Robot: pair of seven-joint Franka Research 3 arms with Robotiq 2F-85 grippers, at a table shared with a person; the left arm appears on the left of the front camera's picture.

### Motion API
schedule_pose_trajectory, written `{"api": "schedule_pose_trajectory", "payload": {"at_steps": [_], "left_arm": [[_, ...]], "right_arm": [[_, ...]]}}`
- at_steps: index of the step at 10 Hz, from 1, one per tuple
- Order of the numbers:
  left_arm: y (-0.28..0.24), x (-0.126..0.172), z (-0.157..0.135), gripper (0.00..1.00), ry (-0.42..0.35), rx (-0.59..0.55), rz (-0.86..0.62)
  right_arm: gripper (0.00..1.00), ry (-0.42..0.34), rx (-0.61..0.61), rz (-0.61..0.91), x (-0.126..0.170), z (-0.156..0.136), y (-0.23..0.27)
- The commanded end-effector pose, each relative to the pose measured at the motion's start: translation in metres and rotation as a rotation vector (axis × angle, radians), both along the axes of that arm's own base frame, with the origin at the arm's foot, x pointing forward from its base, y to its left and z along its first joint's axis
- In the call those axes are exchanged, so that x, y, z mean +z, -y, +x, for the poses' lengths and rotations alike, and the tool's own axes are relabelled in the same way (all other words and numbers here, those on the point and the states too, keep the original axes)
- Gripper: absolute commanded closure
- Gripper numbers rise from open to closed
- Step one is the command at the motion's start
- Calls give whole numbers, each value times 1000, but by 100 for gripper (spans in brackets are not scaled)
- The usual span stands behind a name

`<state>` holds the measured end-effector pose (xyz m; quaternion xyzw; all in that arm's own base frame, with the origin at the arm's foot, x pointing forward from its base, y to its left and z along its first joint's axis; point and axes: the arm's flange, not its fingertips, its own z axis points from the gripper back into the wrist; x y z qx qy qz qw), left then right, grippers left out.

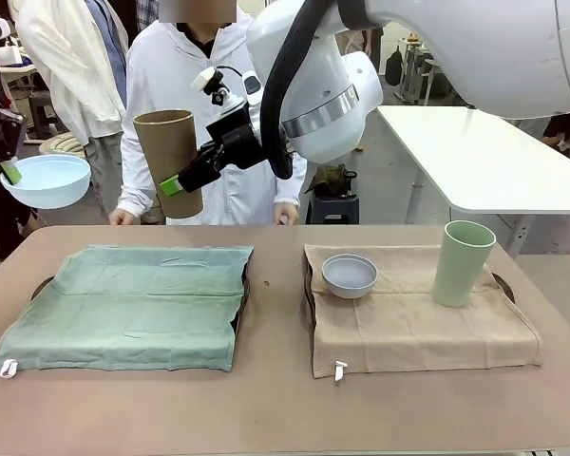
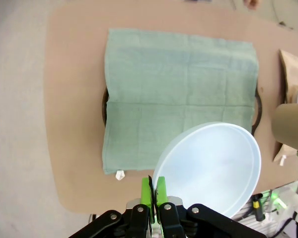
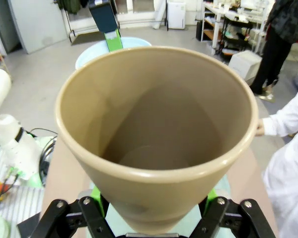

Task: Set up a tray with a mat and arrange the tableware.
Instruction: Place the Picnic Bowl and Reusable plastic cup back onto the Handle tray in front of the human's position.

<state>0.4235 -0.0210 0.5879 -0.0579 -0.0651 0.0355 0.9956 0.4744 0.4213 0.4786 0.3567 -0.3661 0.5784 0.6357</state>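
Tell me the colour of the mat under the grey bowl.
Tan mat; front view shows it best.

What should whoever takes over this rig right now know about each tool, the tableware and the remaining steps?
Left tool: shut on the rim of the pale blue bowl, held in the air left of the table.
Right tool: gripping the tan cup, aloft above the green mat.
Done: both mats laid over trays; grey-white bowl and pale green cup stand on the beige mat.
Left: set the blue bowl and tan cup on the green mat.

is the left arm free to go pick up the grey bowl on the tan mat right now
Probably not: the left gripper is already shut on the pale blue bowl, held up off the table, so it would need to set that down before taking the grey bowl.
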Motion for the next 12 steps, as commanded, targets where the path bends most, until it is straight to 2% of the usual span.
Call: {"api": "schedule_pose_trajectory", "payload": {"at_steps": [1, 5, 6, 7, 10, 11, 12], "left_arm": [[1, -45, 22, 96, -21, -45, -51], [7, -105, 34, 96, -72, -75, -9], [7, -119, 40, 96, -58, -66, 12], [4, -129, 45, 96, -37, -63, 0], [4, -146, 56, 96, -12, -89, -13], [4, -136, 52, 96, -44, -59, -8], [4, -136, 52, 96, -44, -59, -8]], "right_arm": [[17, 43, 19, 42, -42, 14, 6], [17, 56, 84, 93, -115, 18, 2], [17, 66, 89, 96, -128, 17, -3], [17, 41, 78, 80, -139, 15, -6], [17, 34, 50, 61, -153, 4, -8], [17, 42, -10, 23, -134, -1, -4], [17, 6, 84, 48, -150, 12, -10]]}}
